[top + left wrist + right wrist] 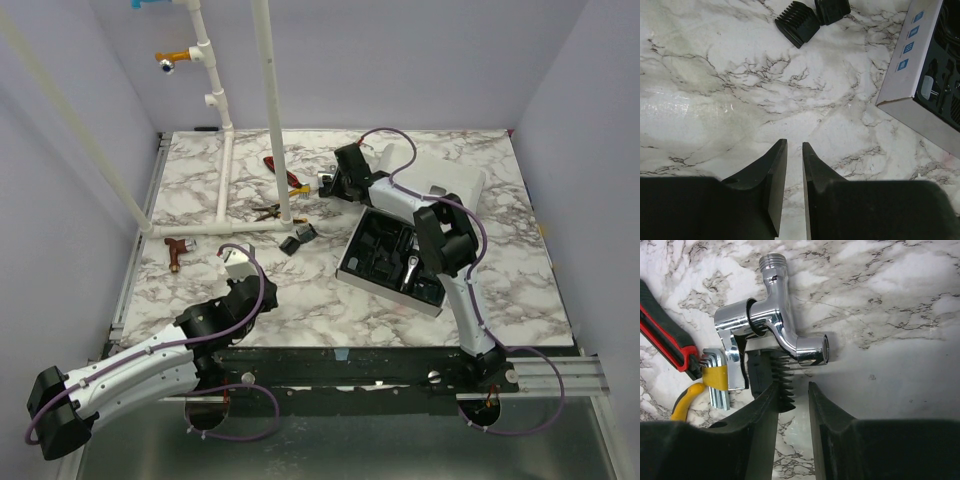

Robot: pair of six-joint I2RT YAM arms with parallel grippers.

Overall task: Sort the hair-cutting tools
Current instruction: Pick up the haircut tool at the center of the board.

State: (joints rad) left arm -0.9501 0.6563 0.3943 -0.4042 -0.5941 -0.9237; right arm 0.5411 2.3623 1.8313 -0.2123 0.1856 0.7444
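Reaching to the far side of the bench [200, 190], the right end effector [794, 387] stands partly spread over a black comb guard [781, 377]. The guard's toothed edge shows in the gap, close against one finger and apart from the other; no pinch is evident. Its long axis runs along the fingers, and its far end is tucked under a chrome fitting [775, 315]. Judgement: the right arm is plainly the nearer. The left end effector [795, 146], narrowed to a slit and empty, has two more guards [797, 22] well ahead of it, near the box [905, 55].
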